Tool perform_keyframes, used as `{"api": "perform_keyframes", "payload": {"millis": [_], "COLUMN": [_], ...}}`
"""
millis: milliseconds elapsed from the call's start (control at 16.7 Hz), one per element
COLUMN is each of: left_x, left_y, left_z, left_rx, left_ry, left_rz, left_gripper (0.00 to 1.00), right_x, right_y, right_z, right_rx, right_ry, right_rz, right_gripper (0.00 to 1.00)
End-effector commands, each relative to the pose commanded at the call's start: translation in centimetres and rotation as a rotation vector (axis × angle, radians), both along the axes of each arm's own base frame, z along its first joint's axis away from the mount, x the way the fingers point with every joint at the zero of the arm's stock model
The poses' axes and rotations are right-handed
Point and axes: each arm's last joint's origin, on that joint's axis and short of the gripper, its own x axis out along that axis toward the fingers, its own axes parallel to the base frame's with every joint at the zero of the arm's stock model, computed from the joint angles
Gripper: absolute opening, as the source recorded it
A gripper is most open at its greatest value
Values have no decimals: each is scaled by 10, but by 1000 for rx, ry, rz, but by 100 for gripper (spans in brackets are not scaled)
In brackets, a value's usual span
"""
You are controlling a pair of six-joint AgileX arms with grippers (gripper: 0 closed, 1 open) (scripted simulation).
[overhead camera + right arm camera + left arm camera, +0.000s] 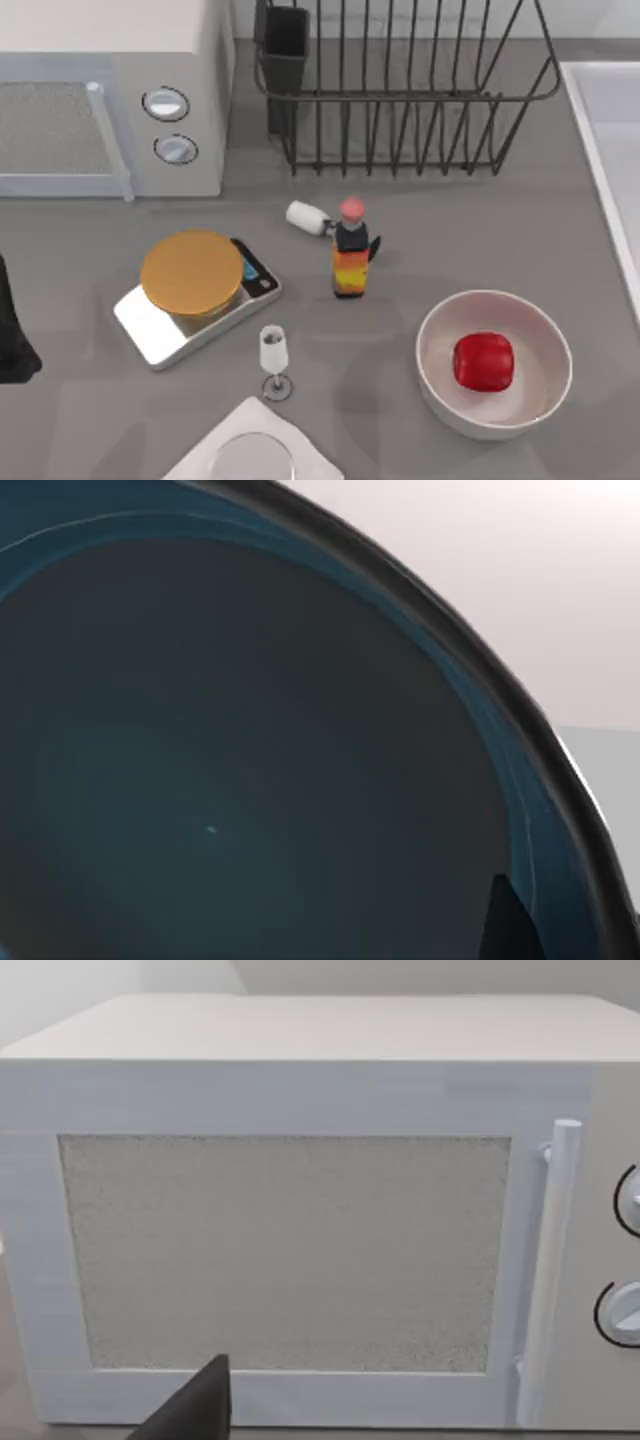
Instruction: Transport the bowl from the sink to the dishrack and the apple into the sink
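Seen from above, our left arm point(15, 345) sits at the table's left edge, its gripper partly out of frame; in the left wrist view one dark fingertip point(195, 1405) points at the microwave point(300, 1210), and we cannot tell how the jaws stand. The right wrist view looks closely into the bowl point(220, 780), teal inside with a dark rim; one dark fingertip point(510, 920) lies against its inner wall, and we cannot tell whether the jaws grip it.

The sink point(605, 150) runs along the table's right edge, its raised rim bounding a pale basin. The dishrack point(400, 90) stands at the far edge with nothing between its tines, its black cup point(285, 50) at the corner nearest the microwave. Bare grey table point(480, 230) lies open between the rack and the white bowl point(494, 363).

The apple point(484, 361) rests inside the white bowl, near the right front. A bottle point(351, 250) stands upright mid-table, a small white shaker point(307, 216) lying just beside it. A scale point(195, 295) with a tan disc, a glass point(274, 360) and a white plate point(250, 450) occupy the left front.
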Motion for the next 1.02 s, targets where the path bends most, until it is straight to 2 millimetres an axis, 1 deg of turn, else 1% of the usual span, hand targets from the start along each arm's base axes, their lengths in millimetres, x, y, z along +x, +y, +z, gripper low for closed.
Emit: {"api": "perform_keyframes", "payload": {"millis": [60, 180, 300, 420, 540, 660, 780, 840, 900, 1020], "left_x": [0, 0, 0, 0, 0, 0, 0, 0, 0, 0], "left_y": [0, 0, 0, 0, 0, 0, 0, 0, 0, 0], "left_z": [0, 0, 0, 0, 0, 0, 0, 0, 0, 0], "left_rx": [0, 0, 0, 0, 0, 0, 0, 0, 0, 0], "left_ry": [0, 0, 0, 0, 0, 0, 0, 0, 0, 0], "left_rz": [0, 0, 0, 0, 0, 0, 0, 0, 0, 0], "left_gripper": [100, 100, 100, 100, 100, 100, 100, 100, 100, 100], "right_x": [-13, -34, -46, -46, -33, -8, 25, 42, 60, 95], "right_y": [18, 63, 121, 184, 248, 306, 352, 370, 384, 405], "right_z": [17, 48, 71, 82, 82, 71, 51, 39, 27, 1], "right_rx": [-201, -609, -1016, -1406, -1768, -2097, -2390, -2521, 2626, 2330], "right_ry": [26, 113, 245, 412, 606, 815, 1025, 1125, -1213, -1136], "right_rz": [-28, -123, -263, -438, -633, -836, -1030, -1120, 1197, 1102], "right_gripper": [0, 0, 0, 0, 0, 0, 0, 0, 0, 0]}}
